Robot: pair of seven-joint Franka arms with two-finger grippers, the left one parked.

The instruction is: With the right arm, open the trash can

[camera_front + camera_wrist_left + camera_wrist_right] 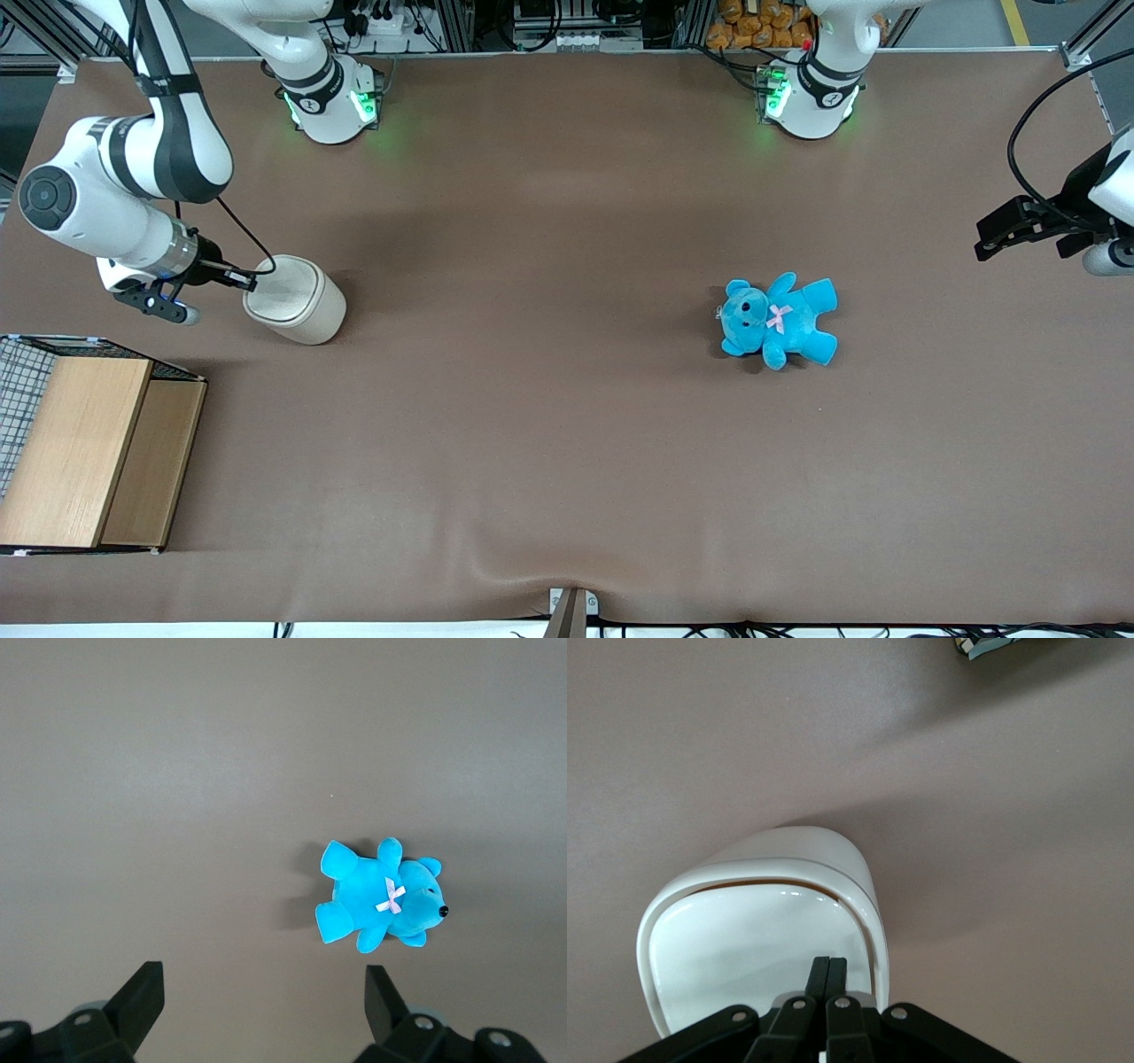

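The cream-white trash can [301, 312] stands on the brown table toward the working arm's end, and its rounded-square lid [280, 288] lies down on the body. The right arm [133, 186] reaches down beside it. My gripper [251, 282] is at the lid's edge, fingers shut together and empty, tips just over the lid. In the right wrist view the two black fingers [819, 970] are pressed together above the glossy white lid [744, 943], near its rim. The can's body under the lid is mostly hidden there.
A wooden box [80, 447] with wire mesh sits nearer the front camera than the can, at the table's edge. A blue teddy [780, 319] lies toward the parked arm's end, also in the left wrist view [381, 899]. The arm bases [332, 102] stand at the table's back edge.
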